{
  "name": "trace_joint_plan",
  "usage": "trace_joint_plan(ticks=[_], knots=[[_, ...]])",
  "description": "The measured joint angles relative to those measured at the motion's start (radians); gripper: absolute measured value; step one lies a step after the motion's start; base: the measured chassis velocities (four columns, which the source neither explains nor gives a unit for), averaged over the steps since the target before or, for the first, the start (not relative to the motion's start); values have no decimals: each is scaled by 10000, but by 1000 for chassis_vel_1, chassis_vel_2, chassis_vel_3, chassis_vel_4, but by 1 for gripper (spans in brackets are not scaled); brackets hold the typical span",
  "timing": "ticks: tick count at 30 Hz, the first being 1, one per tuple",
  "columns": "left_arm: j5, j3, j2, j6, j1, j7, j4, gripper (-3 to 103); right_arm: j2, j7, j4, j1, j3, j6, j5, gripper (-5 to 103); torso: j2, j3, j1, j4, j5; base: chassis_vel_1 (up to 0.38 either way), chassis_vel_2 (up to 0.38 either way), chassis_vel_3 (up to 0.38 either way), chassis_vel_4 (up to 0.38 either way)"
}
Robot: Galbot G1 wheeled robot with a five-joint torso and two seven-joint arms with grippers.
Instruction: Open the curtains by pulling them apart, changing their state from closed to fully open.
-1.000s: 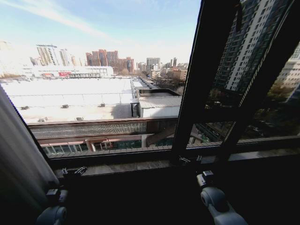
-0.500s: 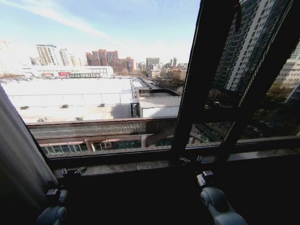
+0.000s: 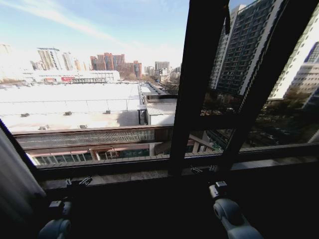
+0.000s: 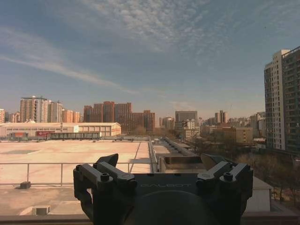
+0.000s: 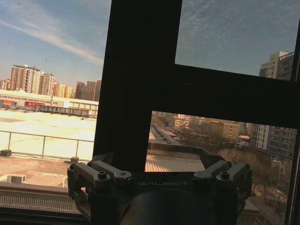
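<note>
A bunched fold of the sheer white curtains (image 3: pixel 14 185) hangs at the window's far left edge, low in the head view. My left gripper (image 3: pixel 79 182) is held out low before the sill, to the right of that fold and apart from it. In its wrist view the left gripper (image 4: pixel 161 161) is open, with only sky and rooftops between the fingers. My right gripper (image 3: pixel 202 170) is raised at the foot of the dark upright frame bar (image 3: pixel 192 89). The right gripper (image 5: pixel 157 159) is open too and holds nothing.
The stone sill (image 3: pixel 139 175) runs across below the glass, with a dark wall under it. A second dark bar (image 3: pixel 264 84) slants up on the right. Beyond the panes lie a white flat roof (image 3: pixel 75 102) and tower blocks.
The window frame has slid left in the head picture against the far skyline, so the camera has moved right. Less of the curtain fold shows at the left edge. Both grippers keep their places in the picture.
</note>
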Motion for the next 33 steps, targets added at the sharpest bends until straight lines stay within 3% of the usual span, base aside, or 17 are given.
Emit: trace_joint_plan(ticks=[33], knots=[[-2, -1, 0, 2, 0, 0, 0, 99, 0, 0, 0, 0, 0, 0, 0, 100, 0, 0, 0, 1, 3, -354, -350, 353, 353]])
